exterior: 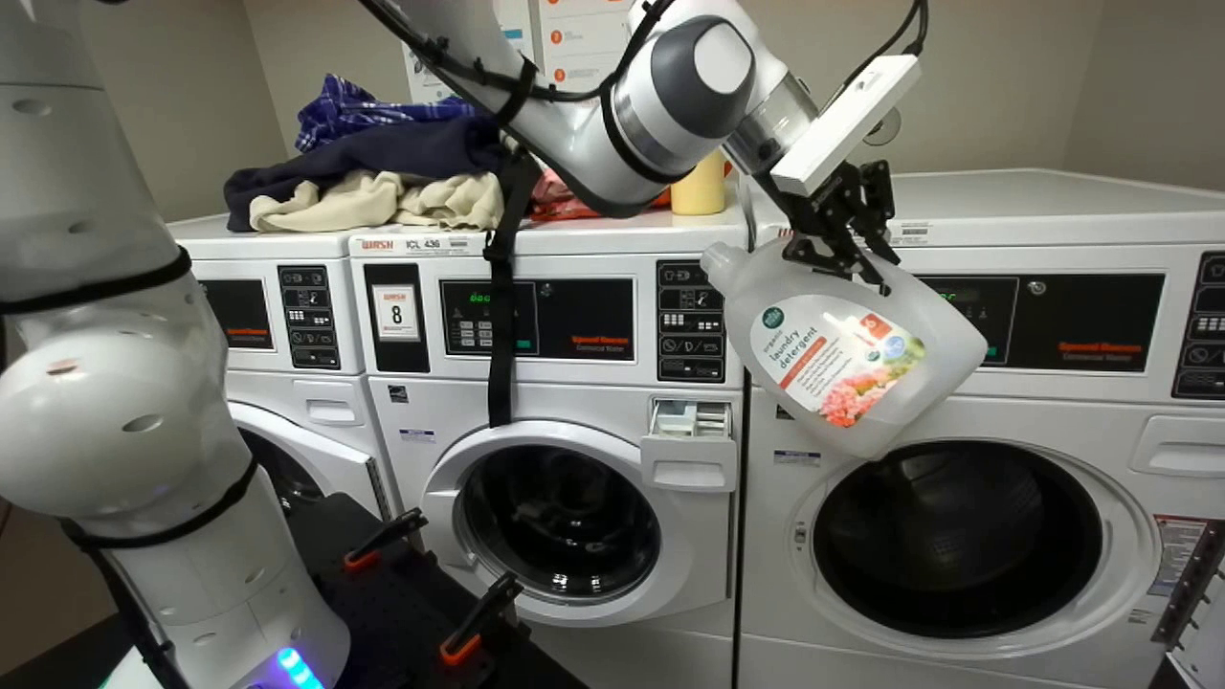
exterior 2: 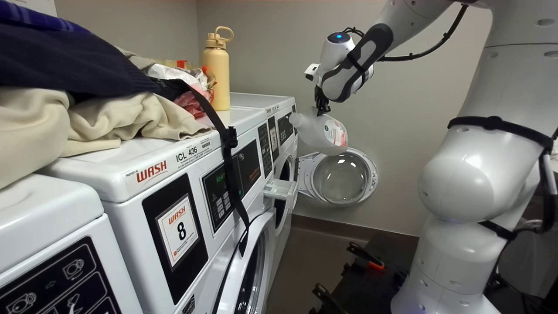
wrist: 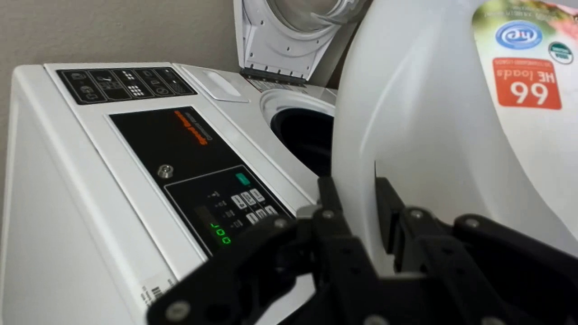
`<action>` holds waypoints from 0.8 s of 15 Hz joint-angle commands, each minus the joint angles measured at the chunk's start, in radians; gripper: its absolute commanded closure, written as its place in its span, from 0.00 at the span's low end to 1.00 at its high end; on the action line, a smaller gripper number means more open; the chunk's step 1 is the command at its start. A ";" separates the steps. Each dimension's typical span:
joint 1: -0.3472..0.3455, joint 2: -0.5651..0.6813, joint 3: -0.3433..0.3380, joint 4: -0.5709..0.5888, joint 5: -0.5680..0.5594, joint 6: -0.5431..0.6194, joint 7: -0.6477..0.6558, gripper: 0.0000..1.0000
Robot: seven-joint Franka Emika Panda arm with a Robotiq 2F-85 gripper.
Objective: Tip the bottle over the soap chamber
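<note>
1. Clothes pile (exterior: 368, 172): on the washer tops, outside the job.
2. Middle washer (exterior: 574, 407): top edge reads "WASH" and "ICL 436"; card (exterior: 395, 313) reads "WASH" over a large "8". Orange "Speed Queen" on its black panel (exterior: 586, 316), small, just legible.
3. Soap drawer (exterior: 689, 466): pulled out at that washer's upper right; I take it for the soap chamber. No liquid seen falling into it.
4. Bottle (exterior: 847, 349): in the air, tilted, neck (exterior: 724, 268) to the upper left, base to the lower right. In both exterior views the neck shows above the drawer, a gap between; depth alignment uncertain. Step in hand, my reading: positioning for the tip. Neck sits higher than base, so pouring likely not begun. Next move: I should set the neck squarely over the drawer, then roll slowly until the mouth points down. Fill level and cap: cannot tell.
5. Bottle label (exterior: 833, 364): "organic laundry detergent". Upside down in the wrist view: "HE loads", a number I take for 66, and a blue "he" mark (wrist: 519, 34). Green round badge (exterior: 772, 317) too small to read.
6. Gripper (wrist: 356, 198): clamped on the bottle's handle (wrist: 354, 149), one of my fingers (wrist: 390, 212) to each side.
7. Right washer (exterior: 1034, 416): upside down in the wrist view, "Speed Queen" and, fainter, "Commercial Washer"; green display (wrist: 220, 234) letters look like part of "door".
</note>
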 commanded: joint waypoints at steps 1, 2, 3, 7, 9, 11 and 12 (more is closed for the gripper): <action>-0.021 0.024 0.009 0.047 -0.284 0.054 0.162 0.94; -0.015 0.037 0.009 0.063 -0.374 0.055 0.217 0.94; -0.007 0.046 0.008 0.078 -0.461 0.056 0.272 0.94; 0.039 0.102 0.012 0.162 -0.809 0.030 0.513 0.94; 0.066 0.120 0.019 0.192 -0.978 0.019 0.637 0.94; 0.094 0.132 0.027 0.214 -1.148 0.011 0.764 0.94; 0.107 0.136 0.032 0.219 -1.233 0.005 0.825 0.94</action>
